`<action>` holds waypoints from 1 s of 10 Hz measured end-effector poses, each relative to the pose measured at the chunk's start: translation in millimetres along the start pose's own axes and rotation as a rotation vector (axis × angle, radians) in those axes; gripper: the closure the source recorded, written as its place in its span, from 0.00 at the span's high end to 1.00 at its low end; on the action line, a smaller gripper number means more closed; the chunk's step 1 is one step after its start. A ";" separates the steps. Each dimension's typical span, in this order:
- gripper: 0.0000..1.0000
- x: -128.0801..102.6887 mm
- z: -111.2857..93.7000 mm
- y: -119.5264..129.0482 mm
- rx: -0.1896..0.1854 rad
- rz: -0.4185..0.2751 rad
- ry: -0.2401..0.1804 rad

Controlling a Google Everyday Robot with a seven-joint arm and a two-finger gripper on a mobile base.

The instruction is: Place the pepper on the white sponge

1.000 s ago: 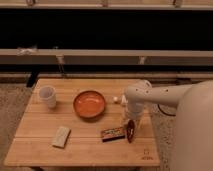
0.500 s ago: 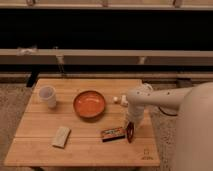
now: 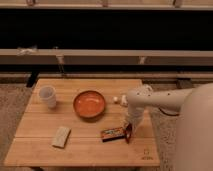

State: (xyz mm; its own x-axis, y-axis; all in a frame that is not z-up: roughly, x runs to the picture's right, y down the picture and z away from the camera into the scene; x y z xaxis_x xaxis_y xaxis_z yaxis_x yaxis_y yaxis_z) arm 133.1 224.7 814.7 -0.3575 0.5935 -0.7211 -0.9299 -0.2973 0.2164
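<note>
The pepper (image 3: 128, 134) is a small dark red oval lying at the right end of a red-orange box (image 3: 112, 133) on the wooden table (image 3: 80, 150). My gripper (image 3: 129, 127) points down right over the pepper, at or just above it. The white sponge (image 3: 61, 136) lies flat at the front left of the table, well to the left of the gripper, with the box between them.
An orange bowl (image 3: 90, 104) sits mid-table, behind and to the left of the box. A white cup (image 3: 47, 96) stands at the back left. My pale arm (image 3: 160, 100) reaches in from the right. A low ledge runs behind the table.
The arm has shifted slightly down toward the table. The gripper stays over the pepper beside the box. The pepper has shifted slightly left; the box and sponge have not moved.
</note>
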 end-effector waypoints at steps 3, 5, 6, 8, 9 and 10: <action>0.00 9.4 -20.2 43.4 -0.015 -0.098 -0.003; 0.00 20.7 -31.1 84.6 -0.026 -0.198 0.000; 0.00 27.6 -34.2 105.3 -0.032 -0.250 0.006; 0.00 43.8 -37.2 140.1 -0.045 -0.350 0.022; 0.00 62.7 -39.0 166.7 -0.057 -0.440 0.035; 0.00 74.5 -40.9 178.3 -0.063 -0.491 0.041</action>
State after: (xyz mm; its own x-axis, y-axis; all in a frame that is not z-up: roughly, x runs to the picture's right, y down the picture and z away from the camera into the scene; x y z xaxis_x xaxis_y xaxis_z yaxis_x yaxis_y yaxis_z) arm -55.9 185.4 772.7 0.1264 0.6455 -0.7532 -0.9802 -0.0353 -0.1947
